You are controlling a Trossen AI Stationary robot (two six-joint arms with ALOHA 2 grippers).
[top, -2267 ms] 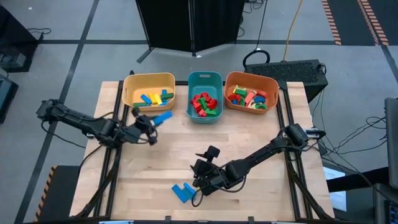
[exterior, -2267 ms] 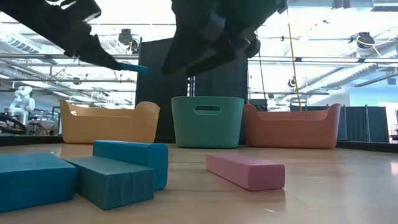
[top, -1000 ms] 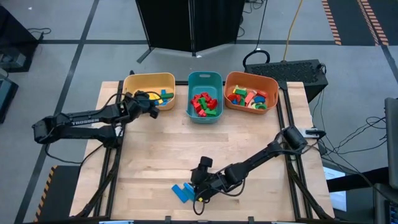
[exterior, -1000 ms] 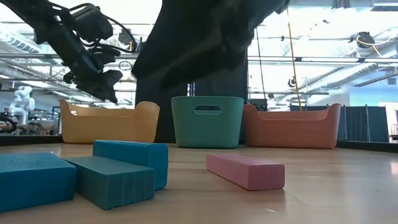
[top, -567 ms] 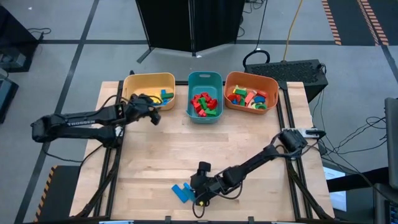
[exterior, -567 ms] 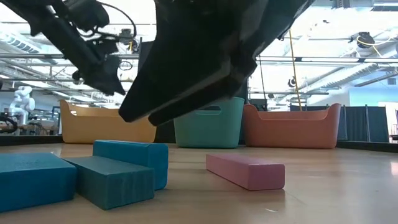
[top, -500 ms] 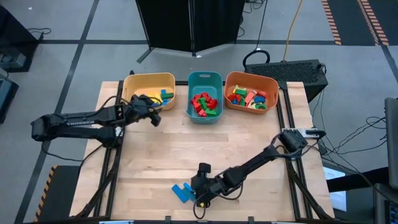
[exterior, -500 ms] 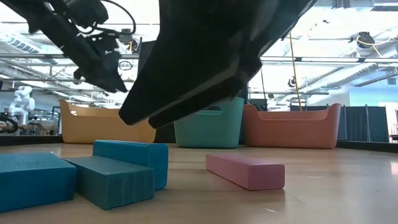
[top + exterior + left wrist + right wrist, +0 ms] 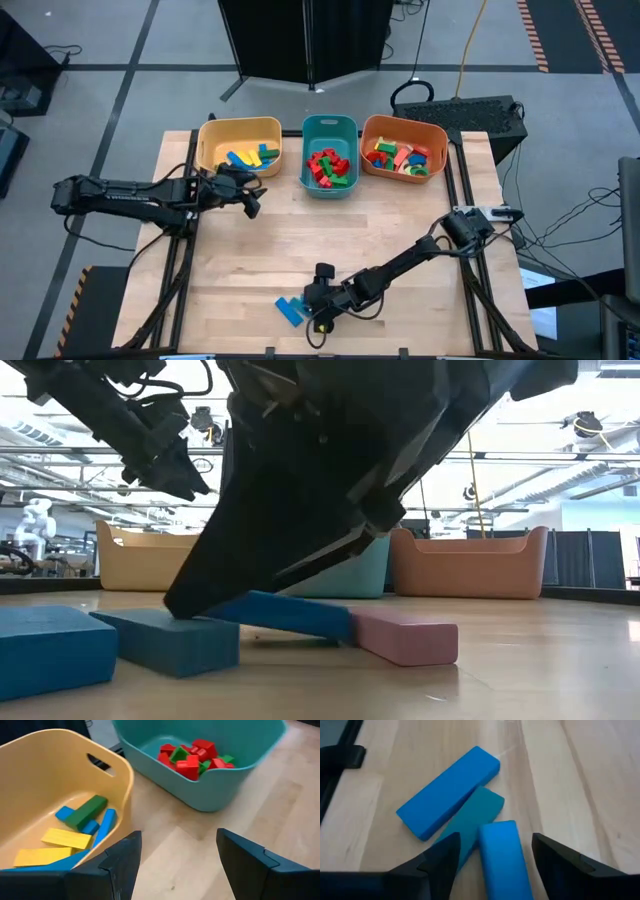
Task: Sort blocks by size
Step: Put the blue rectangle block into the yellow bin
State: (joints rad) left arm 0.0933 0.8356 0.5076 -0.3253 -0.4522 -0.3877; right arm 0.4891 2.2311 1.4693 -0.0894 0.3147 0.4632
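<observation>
Near the table's front edge lie three blue blocks: a bright blue bar (image 9: 447, 792), a teal bar (image 9: 470, 822) and a blue bar (image 9: 502, 857). That last bar is tilted (image 9: 290, 615), with one end on the teal bar. My right gripper (image 9: 495, 855) is open and low over the blocks (image 9: 290, 310), one finger on each side of the tilted bar. My left gripper (image 9: 250, 200) is open and holds nothing, just in front of the yellow bin (image 9: 205, 145), which holds yellow, blue and green bars (image 9: 75, 827). My right gripper comes slanting down from the table's right, its fingers (image 9: 437, 857) lying along the tilted blue bar (image 9: 500, 840). A gap shows on both sides of the bar in the wrist view. In the low view one fingertip (image 9: 185, 603) reaches the teal bar's top; whether it touches, I cannot tell.
Three bins stand in a row at the far edge: the yellow one, a teal one (image 9: 329, 122) with red and green pieces, and an orange one (image 9: 403, 122) with mixed pieces. Bare wood lies between the bins and the blue blocks.
My left gripper has drawn back from over the yellow bin toward the table's near edge. My right gripper has sunk onto the blue blocks. The blue bar that lay flat beside the teal one has turned and tipped, one end now on the teal bar.
</observation>
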